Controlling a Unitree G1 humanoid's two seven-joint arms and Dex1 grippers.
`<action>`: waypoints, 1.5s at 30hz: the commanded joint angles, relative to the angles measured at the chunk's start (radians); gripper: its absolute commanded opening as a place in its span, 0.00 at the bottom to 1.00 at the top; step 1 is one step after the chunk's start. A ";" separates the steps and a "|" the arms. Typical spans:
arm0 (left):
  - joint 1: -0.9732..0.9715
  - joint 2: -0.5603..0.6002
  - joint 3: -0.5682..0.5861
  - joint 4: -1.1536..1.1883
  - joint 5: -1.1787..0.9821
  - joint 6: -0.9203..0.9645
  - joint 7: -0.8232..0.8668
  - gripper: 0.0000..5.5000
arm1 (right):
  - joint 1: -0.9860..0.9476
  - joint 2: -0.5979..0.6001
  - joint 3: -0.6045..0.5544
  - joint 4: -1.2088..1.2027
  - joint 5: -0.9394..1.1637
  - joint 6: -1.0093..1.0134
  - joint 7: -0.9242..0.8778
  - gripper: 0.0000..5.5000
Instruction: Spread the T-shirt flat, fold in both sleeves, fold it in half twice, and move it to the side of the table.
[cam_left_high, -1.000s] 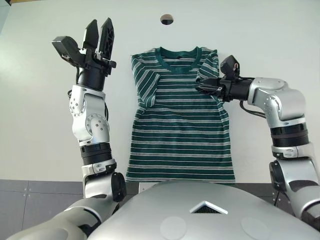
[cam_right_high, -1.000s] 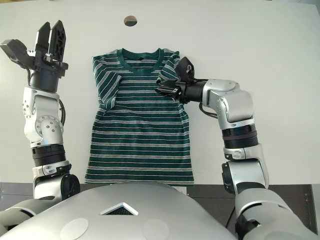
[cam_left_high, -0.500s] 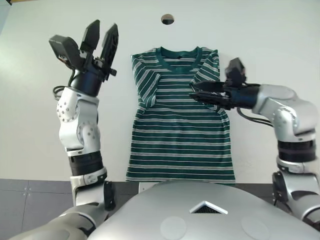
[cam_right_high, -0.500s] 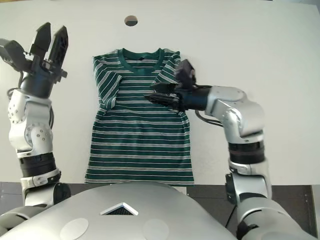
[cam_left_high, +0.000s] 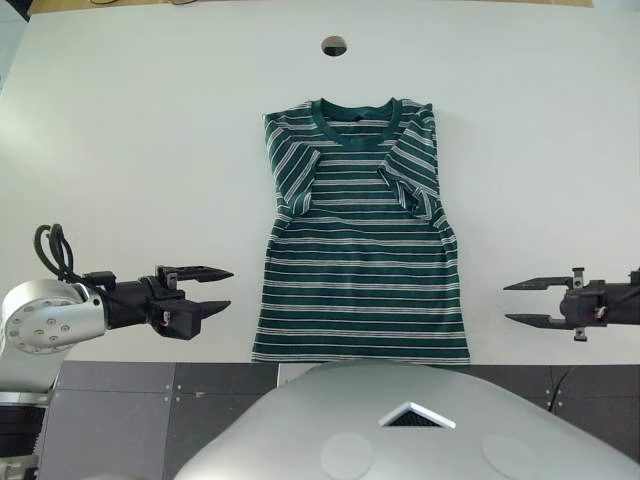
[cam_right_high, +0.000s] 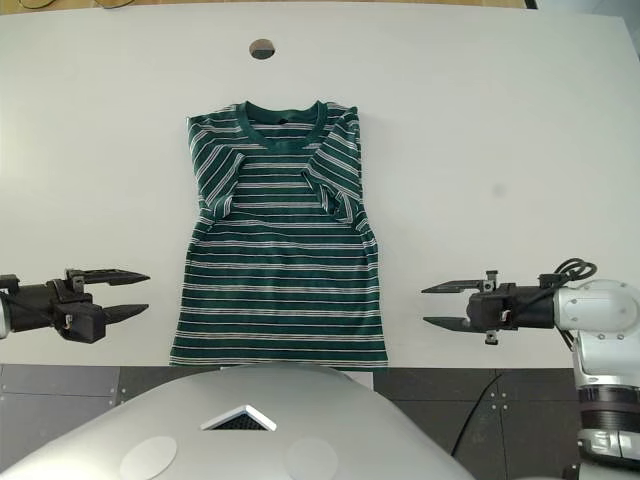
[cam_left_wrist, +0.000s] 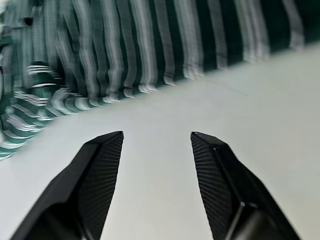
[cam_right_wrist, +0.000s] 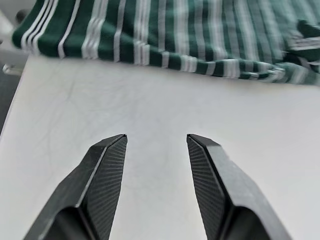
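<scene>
A green T-shirt with white stripes (cam_left_high: 360, 260) lies flat on the white table (cam_left_high: 140, 170), collar at the far side, both sleeves folded in over the chest. Its hem lies at the table's near edge. My left gripper (cam_left_high: 226, 288) is open and empty, low over the near edge, left of the shirt's hem and pointing at it. My right gripper (cam_right_high: 428, 305) is open and empty too, right of the hem, pointing at the shirt. The left wrist view shows the shirt's striped side edge (cam_left_wrist: 150, 45) beyond the fingers; the right wrist view shows the other side edge (cam_right_wrist: 165, 35).
A round hole (cam_left_high: 334, 45) sits in the table beyond the collar. Bare white tabletop stretches wide on both sides of the shirt. The table's near edge (cam_left_high: 120, 362) runs just below both grippers, with dark floor beyond.
Both arms have moved to the near edge. The right gripper left the folded right sleeve; the left one came down from upright. The sleeve stays folded in.
</scene>
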 joint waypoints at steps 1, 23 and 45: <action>-0.017 0.048 -0.047 0.057 0.069 -0.100 0.032 0.46 | -0.060 -0.026 0.085 0.089 -0.148 -0.264 -0.080 0.40; -0.043 0.032 -0.340 -0.013 0.123 -0.060 0.150 0.46 | -0.059 -0.211 0.481 -0.041 -0.218 -0.343 -0.333 0.40; -0.080 0.032 -0.477 0.151 0.213 -0.161 0.278 0.02 | -0.119 -0.204 0.623 -0.013 -0.214 -0.298 -0.396 0.02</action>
